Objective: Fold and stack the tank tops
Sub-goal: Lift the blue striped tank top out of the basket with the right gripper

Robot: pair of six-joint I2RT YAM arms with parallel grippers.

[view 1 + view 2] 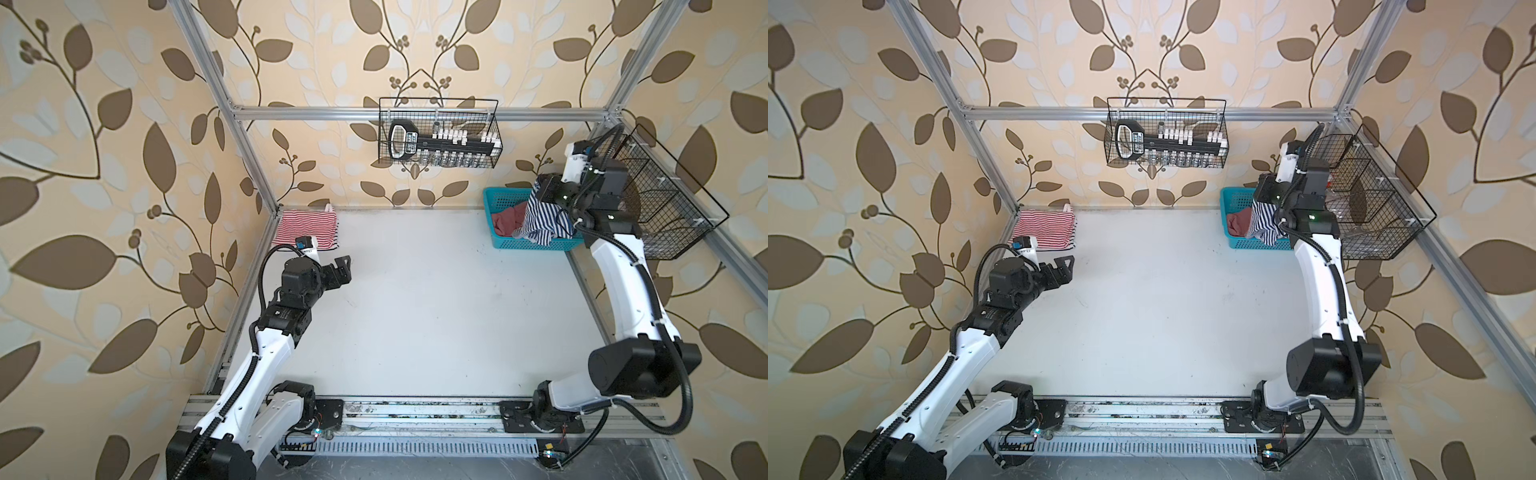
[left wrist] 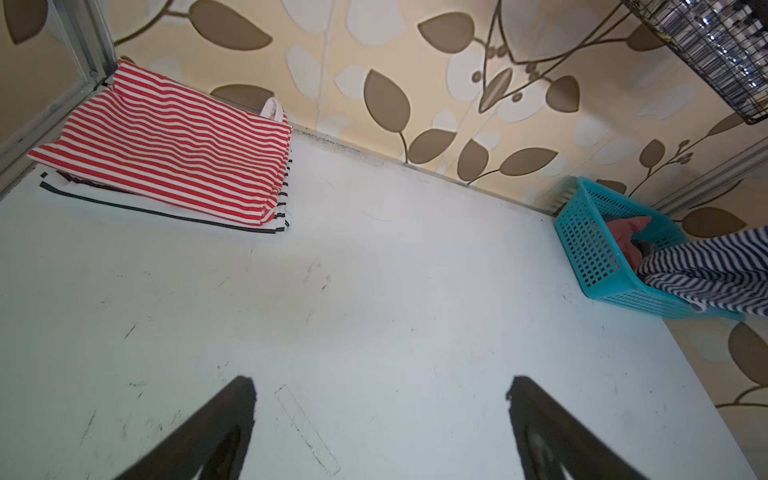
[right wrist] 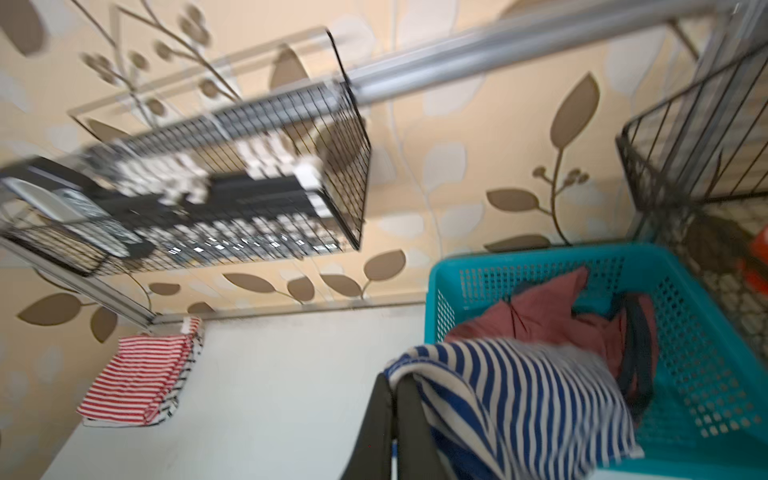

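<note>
R gripper (image 3: pixel 394 380) is pinched tight on the navy-striped top (image 3: pixel 519 399); the two dark fingers sit side by side w/ cloth bunched over their tips. In both top views that top (image 1: pixel 540 226) hangs from the R wrist above the near side of the turquoise basket (image 1: pixel 500 196), its lower edge draping over the basket's front wall. Wrist view is blurred, so I can't tell which part of the garment is pinched.

Dusty red top (image 3: pixel 548 316) lies crumpled inside the basket, dark trim showing on one side; in a top view it peeks out (image 1: pixel 1239 222) just beside the hanging stripes. Basket sits at the far R corner of the white table (image 1: pixel 415 311), against the back wall.

L gripper (image 2: pixel 380 386) is spread wide, nothing btwn the fingers, bare tabletop below. From above it hovers (image 1: pixel 340 270) near the far L corner, just in front of the stack.

Red-striped top (image 2: pixel 166 153) is folded flat in that far L corner, lying on a folded white cloth w/ thin dark stripes (image 2: pixel 166 214) whose edges stick out along the front and side. Stack and basket are well apart, w/ open table btwn them.
</note>
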